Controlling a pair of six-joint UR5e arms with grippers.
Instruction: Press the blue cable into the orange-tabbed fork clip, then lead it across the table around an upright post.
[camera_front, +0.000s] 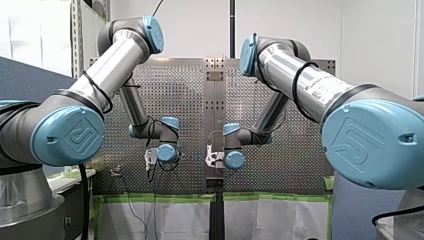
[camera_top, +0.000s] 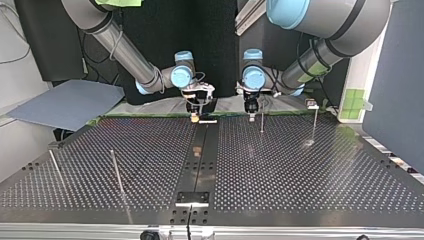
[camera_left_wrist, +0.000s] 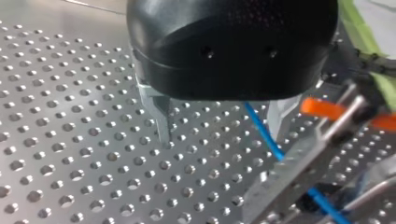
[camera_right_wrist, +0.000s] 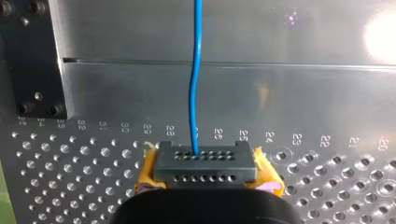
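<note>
In the left wrist view my left gripper (camera_left_wrist: 219, 126) is open just above the perforated table, and its metal fingers (camera_left_wrist: 161, 122) stand wide apart. The blue cable (camera_left_wrist: 266, 137) runs between them, close to one finger, unpinched. Just beside that finger stands the orange-tabbed fork clip (camera_left_wrist: 327, 108), and the cable passes on below it. In the right wrist view my right gripper (camera_right_wrist: 205, 170) is shut on the blue cable (camera_right_wrist: 194, 84) between its yellow pads (camera_right_wrist: 149, 173). The cable leads straight ahead from it. In the top view my right gripper (camera_top: 200, 111) and left gripper (camera_top: 251, 109) hang side by side at the table's far edge.
Thin upright posts stand on the table in the top view: one (camera_top: 261, 120) by my left gripper, one (camera_top: 315, 122) further right, two (camera_top: 116, 170) (camera_top: 55, 167) at the left. A plain metal strip (camera_top: 200, 160) runs down the middle. A grey sheet (camera_top: 70, 102) lies off the table's left.
</note>
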